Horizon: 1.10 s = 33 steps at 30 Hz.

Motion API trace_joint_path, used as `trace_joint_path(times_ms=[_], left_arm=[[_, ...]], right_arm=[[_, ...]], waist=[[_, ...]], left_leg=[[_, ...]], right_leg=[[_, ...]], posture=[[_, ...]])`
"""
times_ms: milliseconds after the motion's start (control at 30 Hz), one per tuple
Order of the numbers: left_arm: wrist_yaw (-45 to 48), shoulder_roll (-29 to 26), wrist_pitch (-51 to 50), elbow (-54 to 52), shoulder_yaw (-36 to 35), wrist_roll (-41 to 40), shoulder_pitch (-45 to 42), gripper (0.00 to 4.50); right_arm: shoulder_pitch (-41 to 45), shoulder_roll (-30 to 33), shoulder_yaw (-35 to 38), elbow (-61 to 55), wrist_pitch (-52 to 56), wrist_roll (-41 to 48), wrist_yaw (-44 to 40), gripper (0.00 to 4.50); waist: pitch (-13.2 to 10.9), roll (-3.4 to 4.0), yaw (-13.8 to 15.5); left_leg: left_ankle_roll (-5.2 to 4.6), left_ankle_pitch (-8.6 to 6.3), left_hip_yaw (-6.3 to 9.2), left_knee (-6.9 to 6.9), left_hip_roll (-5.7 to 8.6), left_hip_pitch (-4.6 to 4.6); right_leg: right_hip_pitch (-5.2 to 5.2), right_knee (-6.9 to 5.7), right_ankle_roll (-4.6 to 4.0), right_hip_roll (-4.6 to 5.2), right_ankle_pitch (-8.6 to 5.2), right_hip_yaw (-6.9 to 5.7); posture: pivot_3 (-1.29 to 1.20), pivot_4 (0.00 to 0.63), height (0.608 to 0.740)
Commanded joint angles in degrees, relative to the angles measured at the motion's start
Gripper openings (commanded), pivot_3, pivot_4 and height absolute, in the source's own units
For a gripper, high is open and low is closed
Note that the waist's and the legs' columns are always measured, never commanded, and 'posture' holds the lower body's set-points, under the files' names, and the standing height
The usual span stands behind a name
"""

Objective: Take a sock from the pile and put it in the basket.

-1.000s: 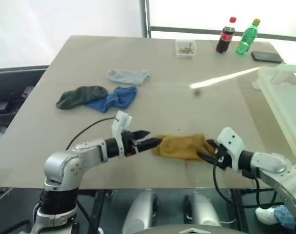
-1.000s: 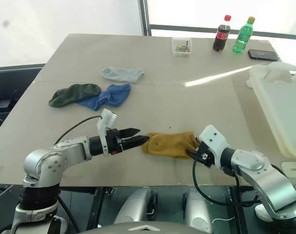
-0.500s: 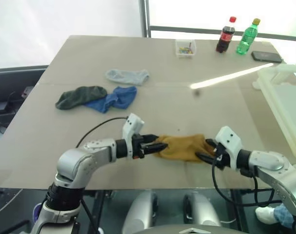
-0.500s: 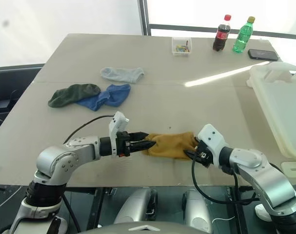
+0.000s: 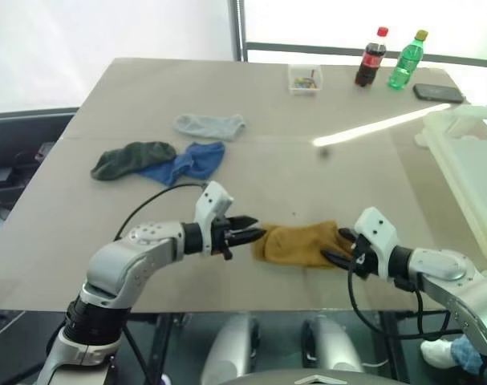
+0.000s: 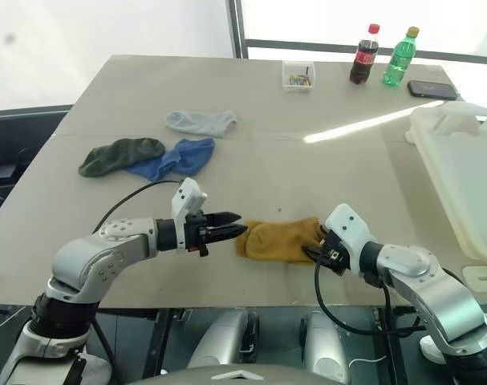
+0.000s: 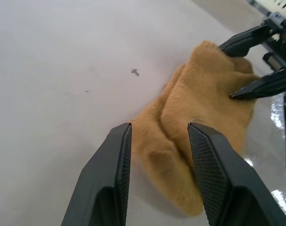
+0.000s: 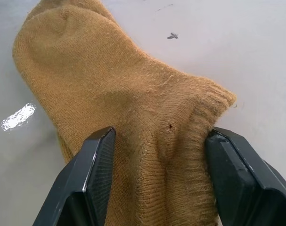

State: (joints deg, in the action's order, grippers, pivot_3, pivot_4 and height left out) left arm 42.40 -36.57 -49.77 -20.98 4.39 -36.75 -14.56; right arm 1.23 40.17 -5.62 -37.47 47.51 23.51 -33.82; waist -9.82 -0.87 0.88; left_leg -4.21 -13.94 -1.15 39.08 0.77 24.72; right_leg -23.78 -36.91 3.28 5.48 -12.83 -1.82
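The mustard-yellow sock [image 5: 301, 245] lies flat near the table's front edge, apart from the pile. My left gripper [image 5: 255, 235] is at its left end; in the left wrist view its black fingers [image 7: 112, 174] stand open, partly narrowed, either side of that end of the sock [image 7: 199, 108]. My right gripper [image 5: 336, 246] is about half open around the sock's right end, and the knit [image 8: 114, 94] creases between its fingers [image 8: 91, 179]. The pile sits farther back on the left: a grey sock [image 5: 211, 125], a dark green one [image 5: 133, 159] and a blue one [image 5: 191, 162]. The white basket [image 5: 460, 180] stands at the right edge.
At the table's far side stand a small clear box [image 5: 306, 79], a cola bottle [image 5: 371, 58], a green bottle [image 5: 407, 61] and a dark phone [image 5: 438, 93]. The sock and both grippers are close to the table's front edge.
My left gripper's fingers have narrowed from wide open and the wrist has rolled; it pushed into the sock's left end, then eased back slightly. The right gripper has held still.
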Motion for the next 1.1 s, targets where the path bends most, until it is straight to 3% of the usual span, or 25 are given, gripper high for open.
trace_joint_path(times_ms=[33,133,433,533,667,1100], left_arm=[[2.1,0.1,0.7,-2.3,-1.4,-2.1,0.0,2.0],[3.3,1.3,-2.8,-3.7,-2.4,-7.6,-0.5,2.0],[0.3,3.4,-3.9,-1.1,0.6,-4.9,-0.3,2.0],[-0.4,4.0,-3.7,-0.2,1.4,-3.5,-0.1,2.72],[-1.4,4.7,-4.6,0.3,1.9,-3.1,-0.7,4.45],[-0.8,5.6,-3.7,-0.6,1.9,-2.7,-1.0,4.45]], right_arm=[[-0.5,0.0,1.1,-2.5,-0.1,1.0,-0.2,2.92],[-0.2,-0.4,1.1,-2.3,0.0,1.0,0.1,2.92],[0.2,-0.1,1.1,-1.6,-0.3,1.2,-0.2,2.92],[0.7,-0.1,1.1,-1.0,-0.6,1.2,-0.5,2.92],[1.3,0.1,1.3,-0.4,-0.7,1.2,-0.9,2.92],[1.7,0.3,1.5,-0.3,-0.6,1.0,-1.1,2.92]], waist=[[0.0,0.0,0.1],[0.0,0.0,0.0],[0.0,0.0,0.0],[0.0,0.0,0.0],[0.0,0.0,0.0],[0.0,0.0,0.0]], left_leg=[[0.0,0.0,0.02,0.0,0.0,0.0],[0.0,0.0,0.02,0.0,0.0,0.0],[-0.01,0.0,0.0,0.0,0.0,0.0],[-0.01,0.0,0.01,0.0,0.0,-0.01],[-0.01,0.0,0.01,0.0,-0.01,-0.01],[-0.01,0.0,0.02,0.0,-0.01,-0.01]], right_leg=[[0.0,0.01,0.0,0.01,0.0,-0.01],[0.0,0.02,0.0,0.02,0.0,-0.02],[0.02,0.02,0.01,-0.23,0.0,-0.1],[0.02,0.02,0.01,-0.23,0.0,-0.05],[0.02,0.02,0.01,-0.25,0.0,-0.06],[0.02,0.02,0.01,-0.23,0.0,0.0]], posture=[[0.0,0.15,0.729],[0.0,0.15,0.729],[0.0,0.15,0.729],[0.0,0.15,0.729],[0.0,0.15,0.729],[0.0,0.15,0.729]])
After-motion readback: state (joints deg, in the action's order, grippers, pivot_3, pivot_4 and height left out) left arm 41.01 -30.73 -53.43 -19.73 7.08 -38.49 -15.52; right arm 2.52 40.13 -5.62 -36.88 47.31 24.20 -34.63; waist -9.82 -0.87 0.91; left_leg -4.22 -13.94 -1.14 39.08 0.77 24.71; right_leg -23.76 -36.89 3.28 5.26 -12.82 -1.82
